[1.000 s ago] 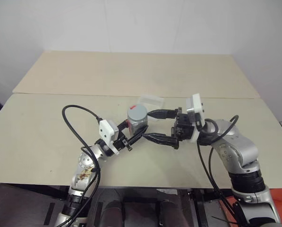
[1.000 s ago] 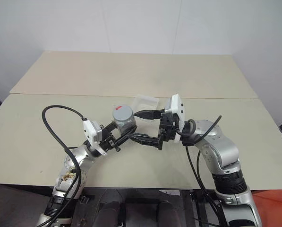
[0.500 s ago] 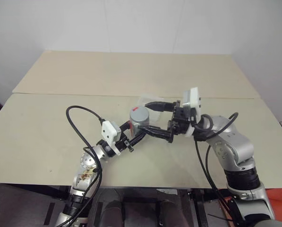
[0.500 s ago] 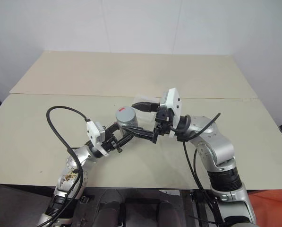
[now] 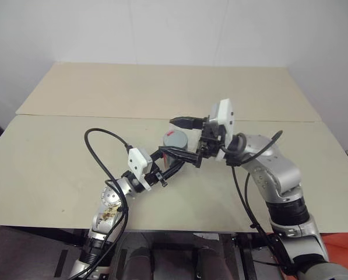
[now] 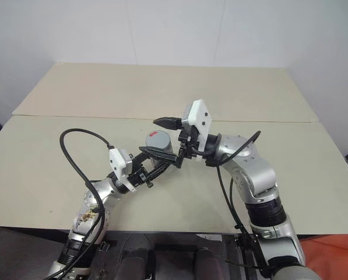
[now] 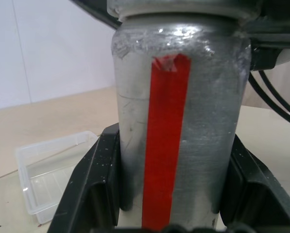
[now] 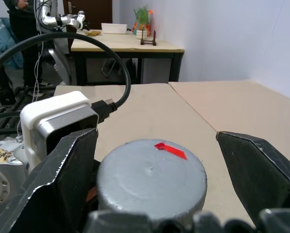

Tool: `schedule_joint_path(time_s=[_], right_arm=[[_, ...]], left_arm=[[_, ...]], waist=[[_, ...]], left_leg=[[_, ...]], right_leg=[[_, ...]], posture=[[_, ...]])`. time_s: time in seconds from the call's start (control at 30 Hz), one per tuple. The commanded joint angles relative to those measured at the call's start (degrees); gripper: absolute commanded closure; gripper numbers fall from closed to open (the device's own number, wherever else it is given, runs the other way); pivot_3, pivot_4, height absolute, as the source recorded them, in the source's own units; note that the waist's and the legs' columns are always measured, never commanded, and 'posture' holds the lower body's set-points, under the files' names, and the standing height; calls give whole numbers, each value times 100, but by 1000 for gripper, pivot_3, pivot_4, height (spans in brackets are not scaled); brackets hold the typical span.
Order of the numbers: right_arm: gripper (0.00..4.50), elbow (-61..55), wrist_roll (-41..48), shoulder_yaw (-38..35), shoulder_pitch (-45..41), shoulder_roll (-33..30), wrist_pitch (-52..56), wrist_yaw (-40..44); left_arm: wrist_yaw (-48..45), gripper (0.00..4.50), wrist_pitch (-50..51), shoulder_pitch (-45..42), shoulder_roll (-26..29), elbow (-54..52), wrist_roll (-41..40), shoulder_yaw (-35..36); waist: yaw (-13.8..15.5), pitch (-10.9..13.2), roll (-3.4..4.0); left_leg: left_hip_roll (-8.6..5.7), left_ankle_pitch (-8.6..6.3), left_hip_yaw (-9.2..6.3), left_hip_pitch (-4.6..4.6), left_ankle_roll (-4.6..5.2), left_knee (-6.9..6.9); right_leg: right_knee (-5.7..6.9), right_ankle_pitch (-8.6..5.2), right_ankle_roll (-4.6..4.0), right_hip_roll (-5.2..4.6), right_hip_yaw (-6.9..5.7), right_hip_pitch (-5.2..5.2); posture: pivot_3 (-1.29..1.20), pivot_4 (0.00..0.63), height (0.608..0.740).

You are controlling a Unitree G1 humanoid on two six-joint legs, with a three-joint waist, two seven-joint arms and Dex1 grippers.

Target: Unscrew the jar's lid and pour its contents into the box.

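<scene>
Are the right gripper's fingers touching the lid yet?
Apart. The right wrist view shows both fingers spread wide beside the lid, with clear gaps.

wall (image 5: 162,29): plain white | tables (image 5: 162,87): two beige, butted together | second table (image 8: 130,46): dark-legged, behind

The left gripper (image 5: 172,161) reaches forward and to the right from a bent arm, tilted a little upward, its two black fingers (image 7: 89,187) clamped against opposite sides of the jar (image 7: 176,121). The right arm crosses in from the right, wrist turned so the right gripper (image 5: 185,140) points left, its fingers (image 8: 254,167) spread wide, one on either side of the lid (image 8: 151,174), apart from it
</scene>
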Motion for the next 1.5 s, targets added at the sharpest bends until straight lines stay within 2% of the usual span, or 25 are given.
schedule_joint_path(time_s=[0.03, 0.7, 1.5], right_arm=[[0, -100, 74, -179, -57, -92, -87, 65], [0, -393, 535, -505, 362, -580, 37, 345], [0, 56, 379, -724, 417, -862, -136, 217]], left_arm=[[-23, 2363, -202, 32, -22, -150, -47, 25], [-141, 2363, -275, 5, -24, 8, -114, 78], [-167, 2363, -262, -28, 18, 23, -118, 112]], waist=[[0, 0, 0], [-1, 0, 0], [2, 0, 0]], left_leg=[[0, 0, 0, 0, 0, 0], [0, 0, 0, 0, 0, 0], [0, 0, 0, 0, 0, 0]], right_leg=[[0, 0, 0, 0, 0, 0], [-1, 0, 0, 0, 0, 0], [-1, 0, 0, 0, 0, 0]], posture=[[0, 150, 740], [0, 150, 740], [0, 150, 740]])
